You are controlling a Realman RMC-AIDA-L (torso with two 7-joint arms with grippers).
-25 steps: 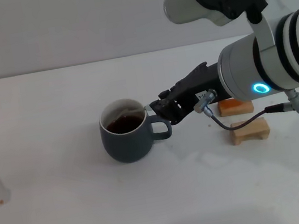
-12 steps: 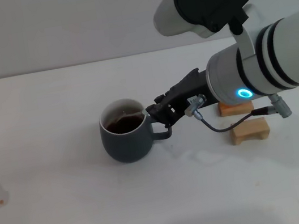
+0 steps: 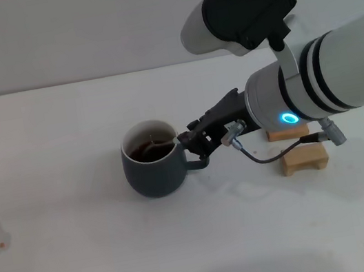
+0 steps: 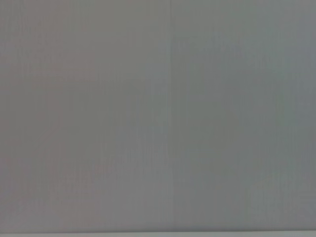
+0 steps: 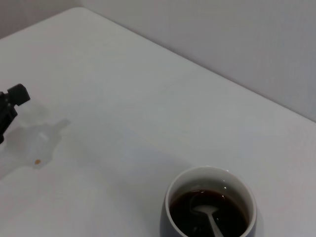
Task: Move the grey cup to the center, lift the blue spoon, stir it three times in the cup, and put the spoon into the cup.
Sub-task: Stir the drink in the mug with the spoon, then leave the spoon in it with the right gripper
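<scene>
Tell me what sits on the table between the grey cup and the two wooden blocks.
In the head view, only the right gripper lies between the grey cup and the wooden blocks, reaching to the cup's handle; the table beneath is bare.

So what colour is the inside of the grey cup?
White inside the grey cup, holding dark brown liquid; clearest in the right wrist view.

We are seeing the blue spoon's (image 5: pixel 211 221) handle cut off at the frame edge, its bowl sitting dimly under the liquid.
</scene>
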